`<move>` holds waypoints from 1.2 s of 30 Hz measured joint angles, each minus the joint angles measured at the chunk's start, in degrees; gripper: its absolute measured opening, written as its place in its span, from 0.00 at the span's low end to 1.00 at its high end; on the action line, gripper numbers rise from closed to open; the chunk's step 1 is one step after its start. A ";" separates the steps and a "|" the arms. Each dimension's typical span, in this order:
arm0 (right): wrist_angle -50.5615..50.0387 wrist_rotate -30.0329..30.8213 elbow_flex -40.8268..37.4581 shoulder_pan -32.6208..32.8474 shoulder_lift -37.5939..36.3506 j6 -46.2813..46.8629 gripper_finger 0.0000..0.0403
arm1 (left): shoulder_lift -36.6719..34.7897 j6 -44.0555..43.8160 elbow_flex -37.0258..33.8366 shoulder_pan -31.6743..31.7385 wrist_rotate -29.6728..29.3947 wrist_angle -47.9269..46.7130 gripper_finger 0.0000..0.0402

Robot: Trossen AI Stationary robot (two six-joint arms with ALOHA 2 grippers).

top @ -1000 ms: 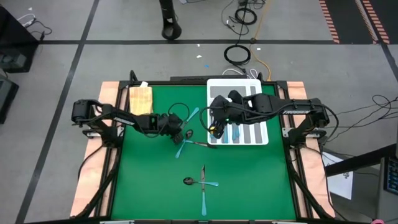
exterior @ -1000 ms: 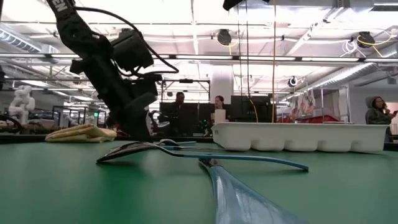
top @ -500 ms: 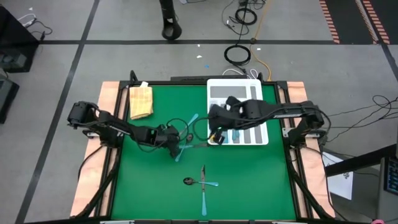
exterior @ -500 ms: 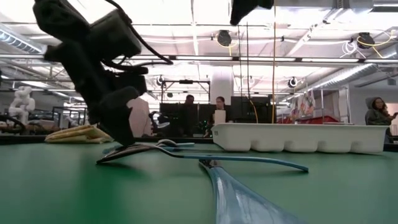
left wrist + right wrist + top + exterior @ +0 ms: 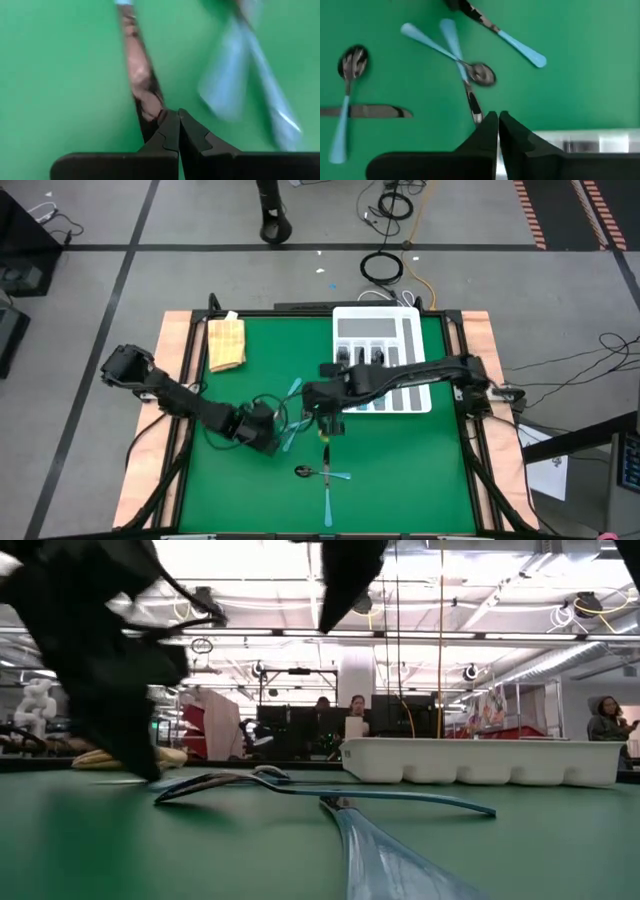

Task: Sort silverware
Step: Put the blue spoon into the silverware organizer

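The loose silverware is scattered mid-table, apart from the tray, apparently awaiting sorting. The left gripper is held closed on a knife. The right gripper, closed on nothing, is poised above the crossed pieces.

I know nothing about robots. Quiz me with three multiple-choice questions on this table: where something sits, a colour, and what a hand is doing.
1. Where on the green mat is the white tray?
A) on the right arm's side
B) on the left arm's side
C) at the centre

2. What colour are the silverware handles?
A) red
B) light blue
C) black

3. What are the fingers of the right hand doing?
A) spread wide
B) shut together
C) hidden

Answers:
1. A, the high view shows it at the right arm's edge.
2. B, the handles in view are light blue.
3. B, its wrist view shows them meeting.
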 joint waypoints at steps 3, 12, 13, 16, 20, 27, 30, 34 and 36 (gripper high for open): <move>4.48 -3.91 0.00 0.54 3.03 -9.50 0.07 | -4.01 -2.52 1.27 -2.01 5.18 -3.10 0.00; 18.23 -13.39 0.00 1.08 12.53 -25.08 0.36 | -13.46 -4.34 2.49 -4.90 3.74 -11.70 0.03; 19.26 -13.43 0.00 0.73 13.56 -25.32 0.37 | -14.02 -4.92 2.49 -5.20 3.78 -12.22 0.03; 20.28 -13.21 0.00 -0.16 16.83 -26.09 0.39 | -14.30 -6.86 2.54 -6.27 4.11 -14.33 0.03; 19.85 -13.29 -0.04 -1.30 19.51 -27.34 0.37 | -14.46 -7.45 2.56 -7.94 4.20 -14.73 0.03; 19.60 -13.60 0.31 -4.16 23.25 -24.95 0.34 | -14.50 -10.12 2.60 -9.84 3.78 -15.57 0.04; 18.70 -14.08 0.30 -4.58 24.40 -23.27 0.24 | -14.53 -10.23 2.60 -10.21 3.65 -15.67 0.04; 17.76 -14.39 0.28 -4.56 24.59 -21.47 0.05 | -14.55 -10.06 2.62 -10.71 3.65 -15.78 0.04; 17.73 -13.76 0.24 -4.36 24.07 -20.77 0.03 | -14.55 -10.05 2.64 -10.85 3.52 -15.79 0.04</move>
